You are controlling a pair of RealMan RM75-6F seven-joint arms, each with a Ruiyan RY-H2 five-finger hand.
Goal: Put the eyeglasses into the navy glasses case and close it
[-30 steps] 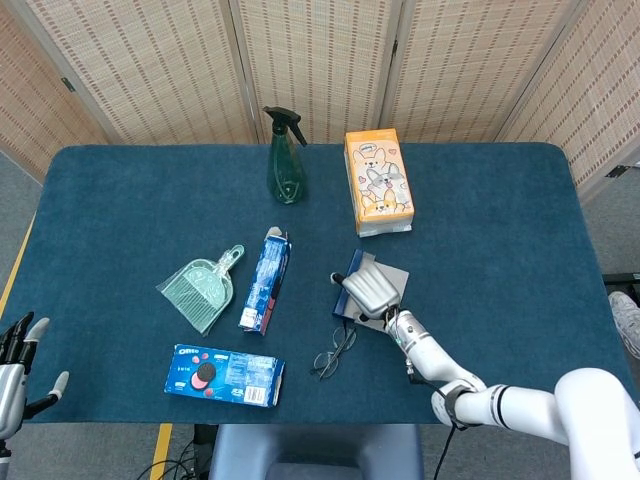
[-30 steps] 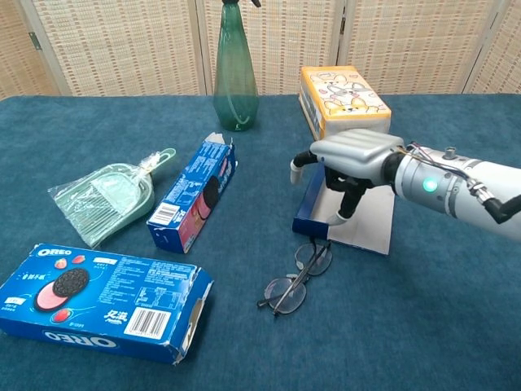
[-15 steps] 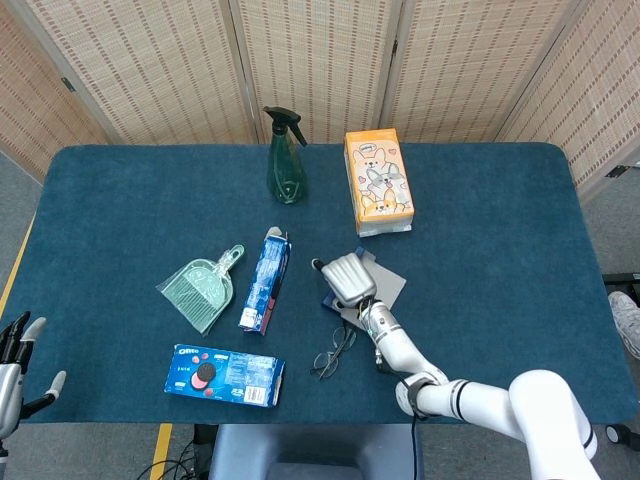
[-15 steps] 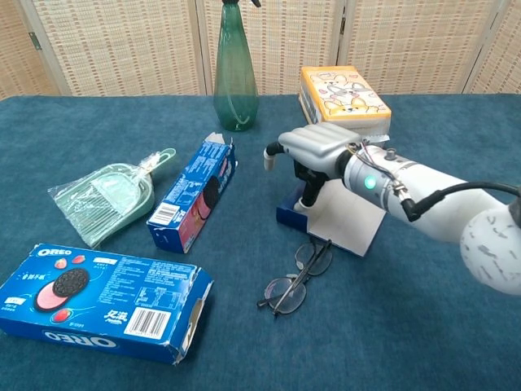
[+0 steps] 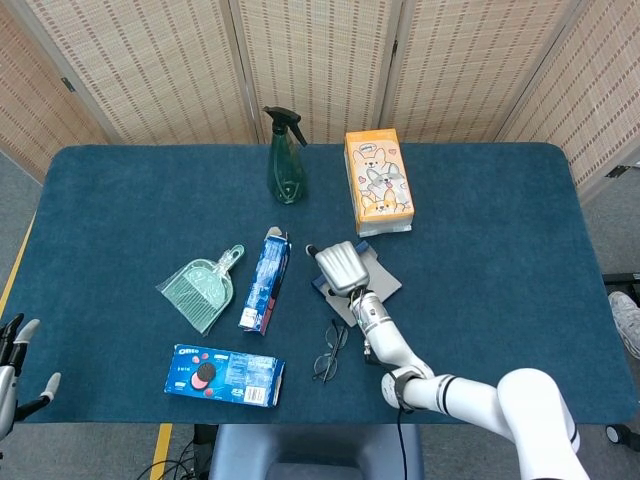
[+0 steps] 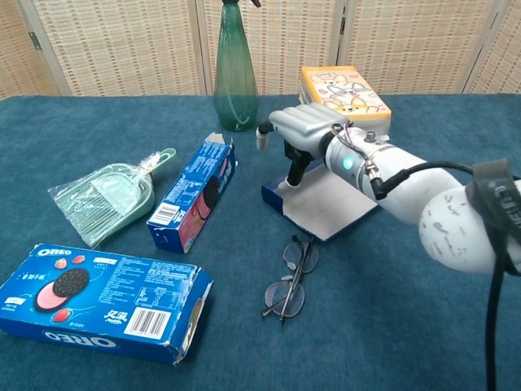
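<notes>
right hand: fingers on the navy glasses case, has dragged it toward 10 o'clock
eyeglasses: nudged slightly
left hand: fingers spread, holding nothing

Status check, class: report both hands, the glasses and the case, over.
Right hand touches the open case by its far-left end. Left hand open at table's edge. Glasses on the cloth, in front of the case. Nothing in the way.

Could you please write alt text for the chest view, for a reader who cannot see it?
The robot's right hand rests its fingers on the open navy glasses case on a blue table, with the eyeglasses lying just in front. To the left are a blue cookie box, an Oreo box and a bagged green dustpan.
</notes>
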